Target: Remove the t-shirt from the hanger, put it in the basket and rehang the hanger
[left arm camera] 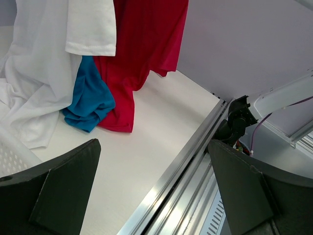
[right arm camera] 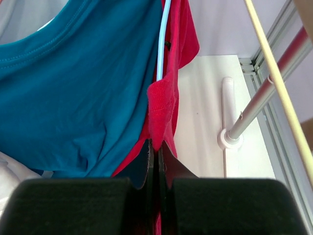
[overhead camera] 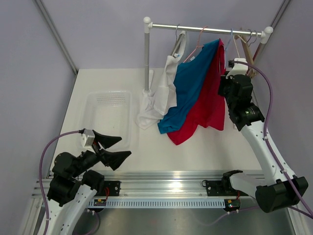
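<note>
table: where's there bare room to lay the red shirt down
Widest bare table is the near strip between the shirt hems and the aluminium rail, right of the clear basket. Crowded under the rod, where the white t-shirt, blue t-shirt and red t-shirt hang down.

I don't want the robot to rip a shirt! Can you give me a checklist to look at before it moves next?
1. Right tool shut on the red t-shirt: ok.
2. Only red cloth pinched, not the blue t-shirt: ok, as far as the wrist view shows.
3. Red t-shirt off the light blue hanger: not ok, not yet off.
4. Left tool open and away from the clothes: ok.
5. Hanger hook sits firmly on the rail: cannot tell.
</note>
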### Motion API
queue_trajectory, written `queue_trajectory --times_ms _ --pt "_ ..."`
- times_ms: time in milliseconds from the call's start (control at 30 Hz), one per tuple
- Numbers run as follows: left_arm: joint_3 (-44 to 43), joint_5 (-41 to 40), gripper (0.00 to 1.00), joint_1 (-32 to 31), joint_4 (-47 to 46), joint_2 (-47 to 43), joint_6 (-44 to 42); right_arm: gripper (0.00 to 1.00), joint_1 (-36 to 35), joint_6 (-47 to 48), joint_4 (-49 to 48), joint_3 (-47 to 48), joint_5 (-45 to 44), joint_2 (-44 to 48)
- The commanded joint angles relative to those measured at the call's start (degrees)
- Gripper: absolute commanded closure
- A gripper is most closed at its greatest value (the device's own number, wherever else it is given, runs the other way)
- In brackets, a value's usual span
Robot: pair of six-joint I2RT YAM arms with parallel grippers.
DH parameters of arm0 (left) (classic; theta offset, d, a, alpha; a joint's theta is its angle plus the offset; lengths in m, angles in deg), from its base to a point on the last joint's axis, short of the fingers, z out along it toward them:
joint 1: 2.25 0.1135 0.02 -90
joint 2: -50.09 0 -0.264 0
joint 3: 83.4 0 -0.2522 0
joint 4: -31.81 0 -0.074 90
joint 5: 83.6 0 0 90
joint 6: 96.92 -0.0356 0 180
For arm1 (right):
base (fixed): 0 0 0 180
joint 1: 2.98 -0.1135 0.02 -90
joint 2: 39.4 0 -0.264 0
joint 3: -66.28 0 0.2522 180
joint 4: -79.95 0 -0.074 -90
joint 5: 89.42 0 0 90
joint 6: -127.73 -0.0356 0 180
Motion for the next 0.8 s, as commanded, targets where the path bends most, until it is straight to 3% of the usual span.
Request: queue_trajectory --times_ms 0,167,333,467,767 --pt "-0.4 -0.3 0.01 -0.3 -1.7 0.8 0.4 1.0 -0.9 2.5 -7.4 1.1 -1.1 0.2" --pt "-0.4 -0.4 0.01 0.0 -1.7 0.8 0.4 1.0 -0.9 5.4 -14.5 5.0 -4.1 -4.1" --pt "-0.4 -0.3 0.01 0.0 -1.8 1.0 0.4 1.0 -0.9 6.9 -23.3 4.3 -3.4 -1.9" --pt "-0.4 -0.4 0.01 0.1 -1.7 0.9 0.4 1.0 -1.0 5.9 -29.1 -2.1 -1.1 2.0" --pt "-0.4 -0.4 0.01 0.1 -1.7 1.6 0.5 1.0 -0.9 -0.1 -30.5 -16.0 1.6 10.4"
